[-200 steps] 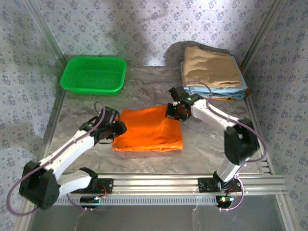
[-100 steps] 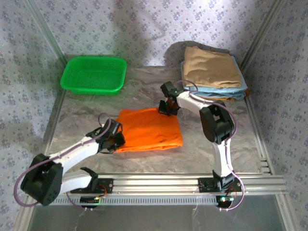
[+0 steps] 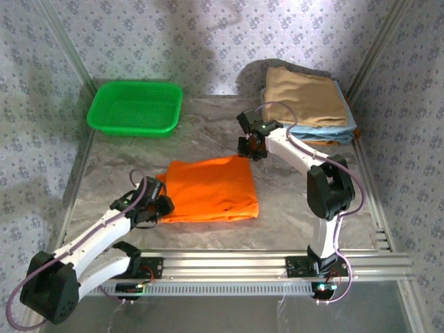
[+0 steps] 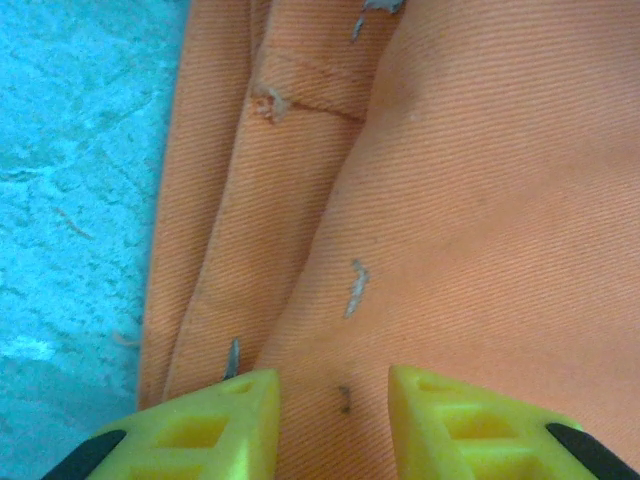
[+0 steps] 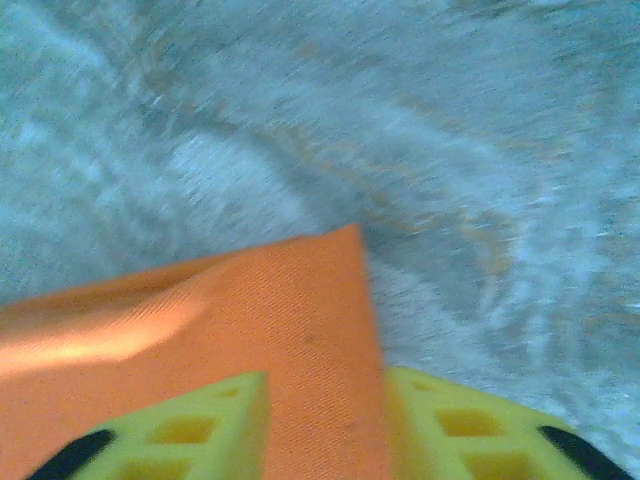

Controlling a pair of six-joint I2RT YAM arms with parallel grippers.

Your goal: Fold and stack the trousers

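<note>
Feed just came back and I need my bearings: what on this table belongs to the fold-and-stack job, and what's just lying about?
In the job: orange trousers; left gripper; right gripper.
Lying about: green basket; tan folded garment on light blue folded garments (possibly the stacking spot).

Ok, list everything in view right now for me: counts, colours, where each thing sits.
trousers: one, bright orange, folded, table centre
basket: one, green, far left
tan garment: one, folded, top of the far-right stack
light blue garments: count unclear, under the tan one
table: one, grey marbled
left gripper: fingers apart, over the trousers' near-left edge
right gripper: at the trousers' far-right corner, grip unclear
</note>
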